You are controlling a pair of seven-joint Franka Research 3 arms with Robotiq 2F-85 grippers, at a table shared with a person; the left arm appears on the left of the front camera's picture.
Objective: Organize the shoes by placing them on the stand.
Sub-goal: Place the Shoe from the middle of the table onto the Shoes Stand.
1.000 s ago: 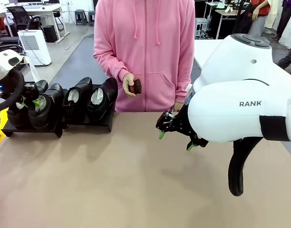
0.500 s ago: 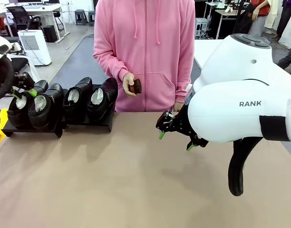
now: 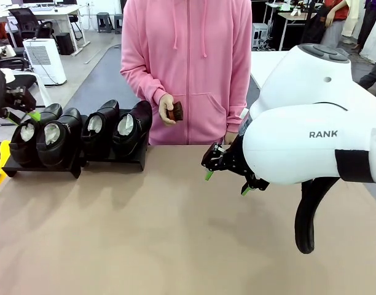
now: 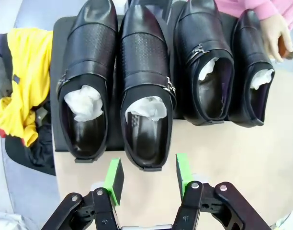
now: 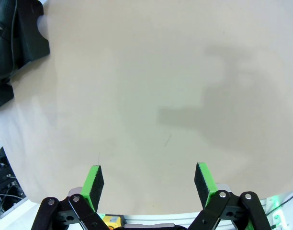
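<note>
- Brown table [image 3: 176, 233] fills the front w/ an office room behind; a person in a pink hoodie [image 3: 188, 61] stands at the far side.
- Stand [image 3: 71, 165] sits at the table's far left edge, low and black.
- Four shoes [image 3: 83, 132] sit on it in a row, side by side, touching or nearly so. White paper shows inside each.
- Left wrist view: heels of the shoes [image 4: 146, 86] point toward the cam, toes away. Stand [image 4: 60, 28] shows dark under them.
- Left claw [image 4: 149, 175] is spread apart, nothing between its green pads. It hangs above the heel of the 2nd shoe from the left, not touching.
- Front view: left claw [image 3: 19, 114] is up by the leftmost shoe, at the pic's left edge.
- Right claw [image 3: 226, 175] is spread wide, nothing in it, over bare table mid-right, well apart from the shoes.
- Right wrist view: right claw [image 5: 149, 184] w/ pads far apart above plain table [image 5: 151, 96].
- Person's hand [image 3: 168, 110] holds a small brown thing [image 3: 175, 112] near the hoodie pocket.
</note>
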